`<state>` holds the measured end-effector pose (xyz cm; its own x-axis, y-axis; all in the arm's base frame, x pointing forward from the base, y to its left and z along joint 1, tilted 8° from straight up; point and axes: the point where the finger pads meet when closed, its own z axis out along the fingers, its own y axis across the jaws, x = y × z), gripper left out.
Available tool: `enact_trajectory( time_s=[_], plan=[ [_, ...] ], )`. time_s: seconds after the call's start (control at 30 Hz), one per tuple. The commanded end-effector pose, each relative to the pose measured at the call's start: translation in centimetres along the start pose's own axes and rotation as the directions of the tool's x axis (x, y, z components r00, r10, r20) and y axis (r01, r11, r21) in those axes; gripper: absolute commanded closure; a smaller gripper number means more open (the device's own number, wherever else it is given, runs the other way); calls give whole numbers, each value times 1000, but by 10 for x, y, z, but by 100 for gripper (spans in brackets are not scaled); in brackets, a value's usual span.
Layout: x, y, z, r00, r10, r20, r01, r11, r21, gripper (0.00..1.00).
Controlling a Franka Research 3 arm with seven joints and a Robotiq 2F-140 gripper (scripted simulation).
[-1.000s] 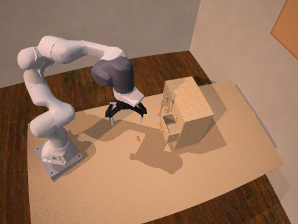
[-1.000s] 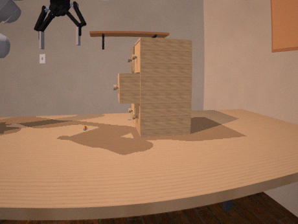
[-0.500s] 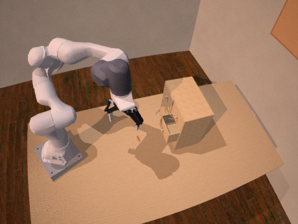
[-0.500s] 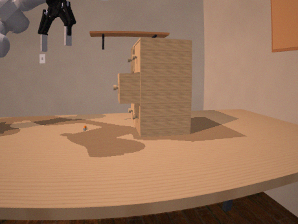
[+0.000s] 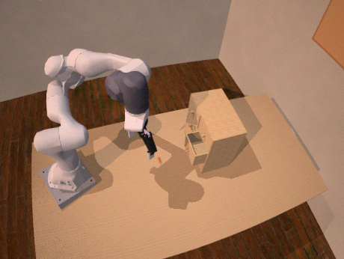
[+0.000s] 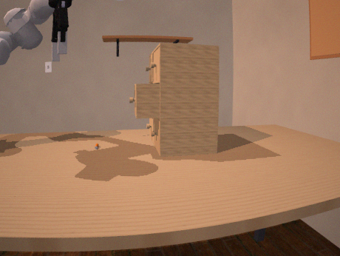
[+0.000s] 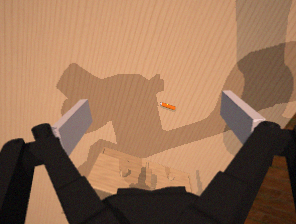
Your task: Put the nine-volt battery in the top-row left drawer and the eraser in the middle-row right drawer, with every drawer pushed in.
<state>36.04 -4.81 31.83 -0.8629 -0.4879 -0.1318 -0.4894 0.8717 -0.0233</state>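
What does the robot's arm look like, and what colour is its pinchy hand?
The arm is smooth, white and rounded, with a dark grey wrist part. It stands on a grey square base plate. The gripper is black with two flat, pale grey fingertips. No cables or markings show.
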Motion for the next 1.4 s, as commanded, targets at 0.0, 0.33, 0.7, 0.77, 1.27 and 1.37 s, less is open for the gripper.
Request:
enact_trajectory(
  time_s=[0.0, 0.33, 0.7, 0.77, 1.27, 1.37],
  plan=[
    [1, 8, 5, 970, 244, -4, -244, 969, -29, 0],
    [6, 8, 9, 917, 398, -11, -398, 917, -26, 0],
    [-35, 2, -11, 953, 254, 163, -256, 967, -11, 0],
    [-66, 0, -29, 944, 153, 292, -163, 986, 11, 0],
    [-164, -11, -123, 632, -90, 770, -3, 993, 119, 0],
    [-175, -25, -132, 515, -64, 855, -51, 993, 105, 0]
  ],
)
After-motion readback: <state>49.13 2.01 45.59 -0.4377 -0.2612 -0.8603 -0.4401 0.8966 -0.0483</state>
